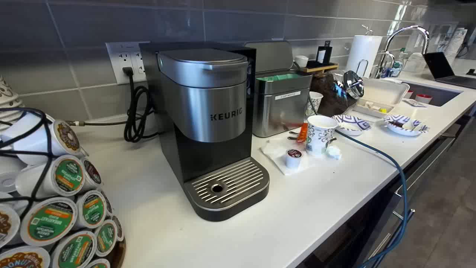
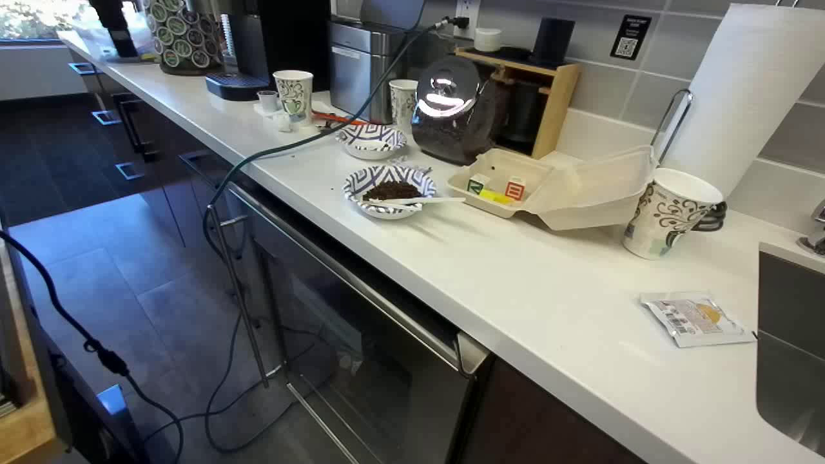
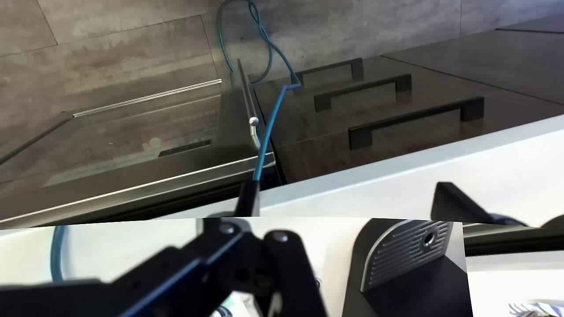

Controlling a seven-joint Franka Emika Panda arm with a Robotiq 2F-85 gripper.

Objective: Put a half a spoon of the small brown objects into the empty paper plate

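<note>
Presently showing the gripper spread wide, pinching nothing visible. Seeing the brown bits lying in the heaped plate, sharing it with the spoon. Possibly risking tipping that plate by pressing down on the spoon's jutting handle; likely risking a spill on the counter by tilting a loaded spoon early; perhaps snagging the blue cord, running just beside the empty plate.

I could pass over bare counter between plate and packet; the box alongside and cord beyond obstruct.
</note>
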